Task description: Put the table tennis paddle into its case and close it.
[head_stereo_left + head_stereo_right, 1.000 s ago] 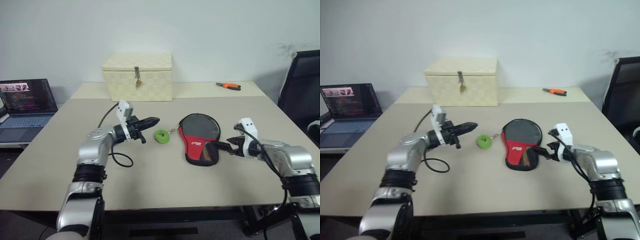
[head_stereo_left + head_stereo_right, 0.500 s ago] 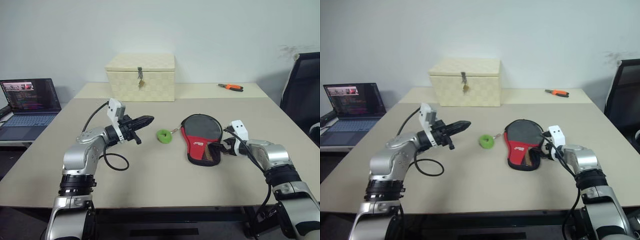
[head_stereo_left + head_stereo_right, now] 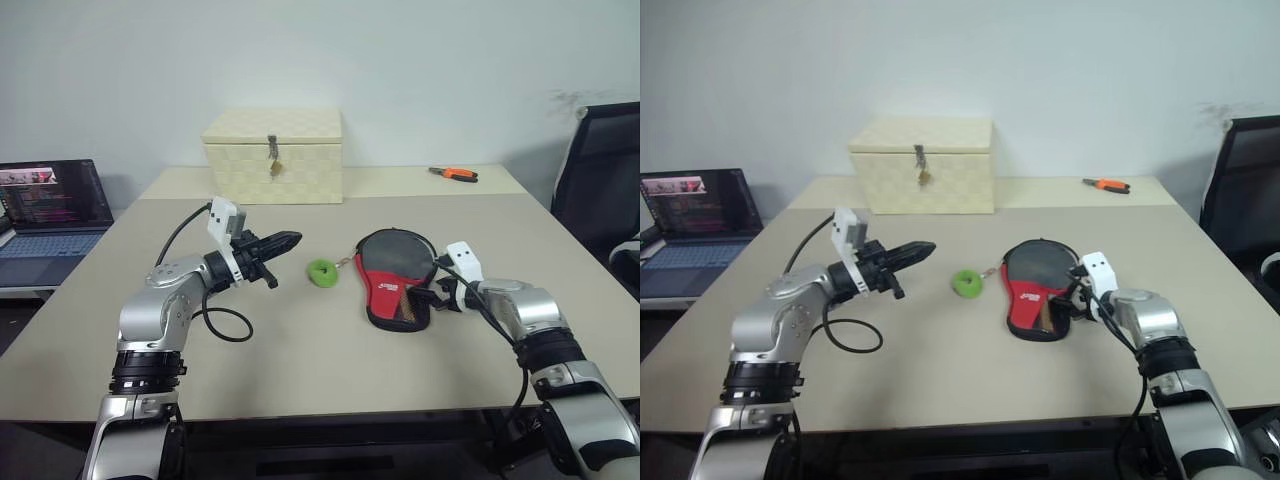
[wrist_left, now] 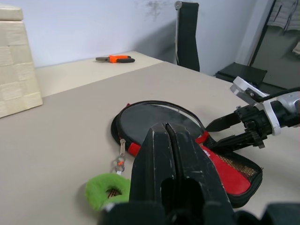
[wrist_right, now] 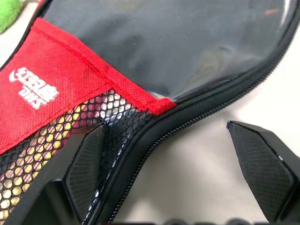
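Right gripper (image 3: 432,295): jaws spread wide, grasping nothing, set at the case (image 3: 398,281) where the red lower part meets the narrow end. In the right wrist view one finger (image 5: 89,161) lies against the mesh pocket and zipper rim; the other (image 5: 265,173) stands clear over bare table beside the rim. The zipper runs between the two.

Case: flat on the table (image 3: 300,370), right of centre, round dark upper part toward the far side, red part with white logo (image 5: 33,88) and mesh pocket toward the near side. Whether the paddle lies inside cannot be told; the mesh shows a light wooden tone beneath.

Green ring (image 3: 322,272): just left of the case, joined to it by a short cord with a small clasp (image 4: 120,161) — the ring rests on the table between the two grippers.

Left gripper (image 3: 285,241): fingers pressed together, empty, held level above the table and pointing toward the ring and case, well apart from both.

Background: cream latched box (image 3: 274,155) at the far side of the table; orange-handled tool (image 3: 454,173) at the far right; open laptop (image 3: 48,215) on a separate surface to the left; black chair (image 3: 600,175) at the right edge.
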